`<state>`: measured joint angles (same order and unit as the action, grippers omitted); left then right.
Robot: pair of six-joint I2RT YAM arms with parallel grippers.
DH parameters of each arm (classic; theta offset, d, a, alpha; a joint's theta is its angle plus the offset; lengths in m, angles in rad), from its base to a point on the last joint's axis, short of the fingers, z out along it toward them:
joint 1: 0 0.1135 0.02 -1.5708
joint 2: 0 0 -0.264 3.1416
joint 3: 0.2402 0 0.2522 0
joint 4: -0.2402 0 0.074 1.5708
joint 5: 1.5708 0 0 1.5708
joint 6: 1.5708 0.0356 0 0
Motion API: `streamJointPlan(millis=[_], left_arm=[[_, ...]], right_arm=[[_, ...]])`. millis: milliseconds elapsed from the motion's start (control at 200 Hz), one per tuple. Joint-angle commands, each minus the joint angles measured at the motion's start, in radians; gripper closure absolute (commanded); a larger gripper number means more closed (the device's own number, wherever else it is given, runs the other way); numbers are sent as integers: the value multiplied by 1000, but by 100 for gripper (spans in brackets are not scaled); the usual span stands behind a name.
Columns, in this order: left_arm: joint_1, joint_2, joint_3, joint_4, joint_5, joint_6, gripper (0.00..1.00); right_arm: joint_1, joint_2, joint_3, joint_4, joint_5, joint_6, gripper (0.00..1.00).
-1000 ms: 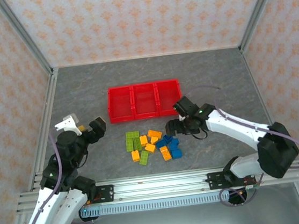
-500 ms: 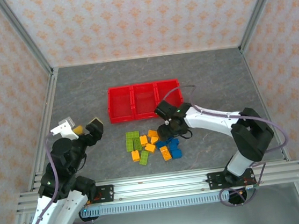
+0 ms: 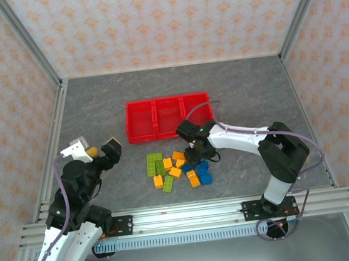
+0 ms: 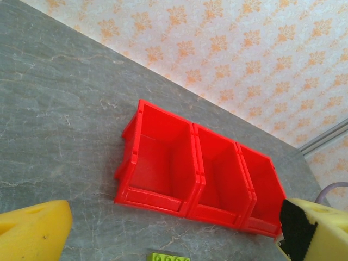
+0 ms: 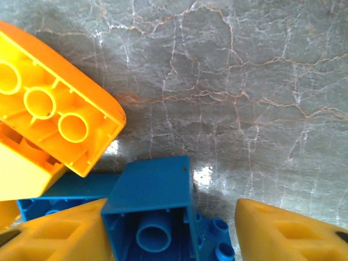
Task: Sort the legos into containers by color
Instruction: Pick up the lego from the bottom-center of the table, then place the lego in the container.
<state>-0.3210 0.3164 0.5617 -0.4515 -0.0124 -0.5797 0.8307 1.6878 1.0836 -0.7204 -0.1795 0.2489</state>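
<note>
- The right arm (image 3: 251, 139) reaches from its base at the near right, elbow bent, leftward across the table (image 3: 252, 90). Its wrist is tipped down over the far right edge of the legos (image 3: 177, 168).
- The right gripper (image 3: 193, 150) is low on the pile, just in front of the tray (image 3: 140, 120).
- In the right wrist view, its yellow fingers (image 5: 283, 234) stand on either side of a blue brick (image 5: 149, 201). The left one touches the brick's side and the right one is still clear of it. The jaws are partly closed around it, but they do not clamp it yet.
- That blue brick lies on its side, with its hollow underside and inner tube facing the camera. More blue lies beside it.
- An orange brick (image 5: 60, 114) lies tilted just to the left, underside up and showing its round tubes. It overlaps the blue.
- The left arm (image 3: 74, 192) is folded up at the near left, well apart from the pile.
- The left gripper (image 3: 96, 147) is raised with its jaws spread wide and nothing between them. It is aimed toward the tray.
- The legos sit in a loose heap on the table, between the tray and the arm bases. Green bricks (image 3: 155, 164) are on the left, orange is in the middle and blue is on the right.
- The tray is red, with three square compartments in a row. It lies just beyond the heap.
</note>
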Motion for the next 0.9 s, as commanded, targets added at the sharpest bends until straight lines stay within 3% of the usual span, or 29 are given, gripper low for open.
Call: streamJointPlan(millis=[0, 506, 656, 896], left_arm=[[-4, 10, -3, 28, -20, -12, 1], [-4, 23, 1, 18, -47, -12, 1], [-4, 40, 8, 11, -50, -12, 1], [-4, 79, 10, 16, -35, -12, 1]], right_arm=[[5, 22, 29, -20, 34, -11, 47], [5, 4, 97, -46, 31, 6, 75], [5, -70, 184, -71, -4, 1, 78], [-45, -85, 369, -77, 139, -73, 80]])
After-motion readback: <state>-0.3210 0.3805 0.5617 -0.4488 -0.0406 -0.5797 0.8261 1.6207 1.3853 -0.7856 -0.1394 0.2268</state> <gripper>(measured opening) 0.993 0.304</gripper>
